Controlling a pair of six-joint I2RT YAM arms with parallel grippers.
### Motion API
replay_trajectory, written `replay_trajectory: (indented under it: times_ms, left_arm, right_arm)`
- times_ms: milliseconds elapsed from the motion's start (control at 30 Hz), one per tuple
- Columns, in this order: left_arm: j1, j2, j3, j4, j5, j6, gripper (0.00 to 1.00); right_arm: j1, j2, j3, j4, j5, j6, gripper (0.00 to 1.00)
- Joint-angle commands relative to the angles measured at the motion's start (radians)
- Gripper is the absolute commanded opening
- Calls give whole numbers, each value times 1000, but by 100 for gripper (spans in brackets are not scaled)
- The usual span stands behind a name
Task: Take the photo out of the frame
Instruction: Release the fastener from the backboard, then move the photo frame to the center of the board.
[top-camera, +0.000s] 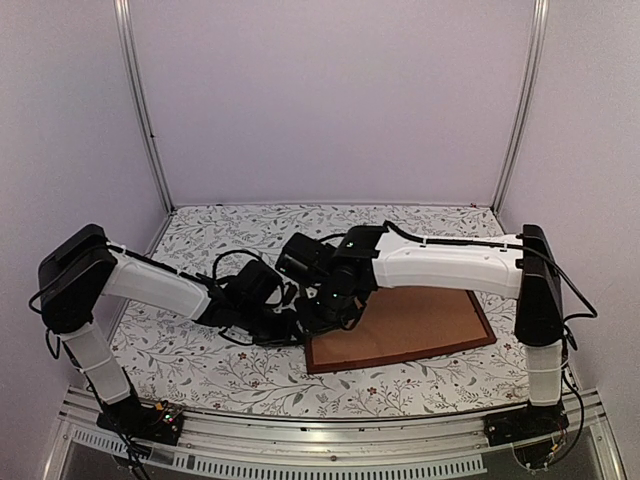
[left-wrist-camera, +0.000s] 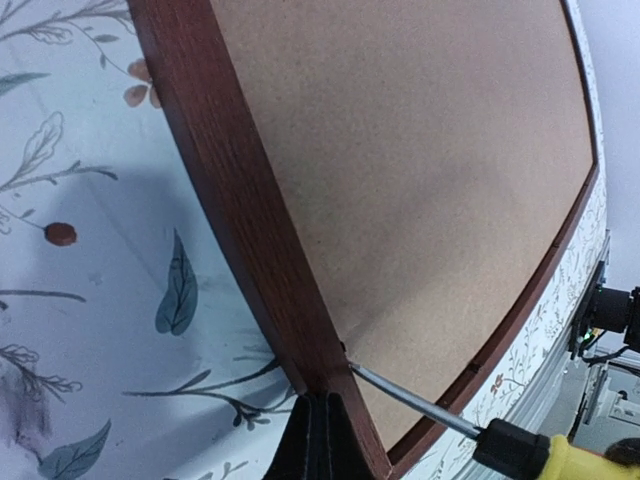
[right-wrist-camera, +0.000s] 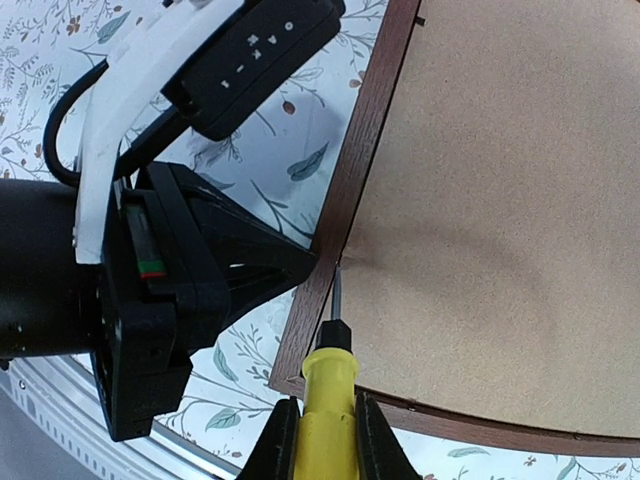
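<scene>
Presently listed: large thin rectangular frame of dark reddish-brown wood (left-wrist-camera: 235, 200), lying flat and back-up on the floral-patterned worktop (top-camera: 220, 365). Plain brown backing board (top-camera: 410, 320) fills the frame's recess. Photo: not visible; presumably face-down beneath that board, inside the frame.

Left pincer (left-wrist-camera: 316, 442): clenched, empty, tips set on the frame's left rail, not far from its near-left corner. Likely purpose: pinning the frame against sliding or lifting.

Right pincer (right-wrist-camera: 322, 445): grasping a yellow-handled screwdriver with slim metal shaft (right-wrist-camera: 328, 375), held over that same corner of the frame. Blade tip meets the seam between rail and board, just beside the left pincer's tips. Probable purpose: levering up the board or a retaining tab.

Orientation: the frame's long axis runs left to right across the arms, its right end angled slightly farther away; back faces up. Screwdriver shaft crosses the frame's corner obliquely, pointing at the left rail.
</scene>
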Motion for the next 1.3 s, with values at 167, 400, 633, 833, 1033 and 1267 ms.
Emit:
replay_trajectory:
  times_ms: [167, 400, 633, 833, 1033, 1267]
  left_arm:
    - [-37, -5, 41, -171, -15, 5, 1]
    - [-29, -25, 74, -237, -32, 13, 3]
    - [-16, -63, 89, -281, -58, 18, 9]
    - [-6, -67, 136, -337, -112, 42, 25]
    - [-2, -11, 234, -406, -180, 62, 34]
    - [-2, 104, 368, -502, -278, 99, 36]
  right_arm:
    - [-32, -166, -90, 114, -149, -77, 0]
    - [-54, -191, -107, 108, -144, -99, 0]
    - [-103, -252, -193, 142, -124, -96, 0]
    - [-164, -354, -320, 222, -123, -73, 0]
    - [-221, -456, -446, 307, -141, -61, 0]
    - [-261, -548, -554, 370, -165, -66, 0]
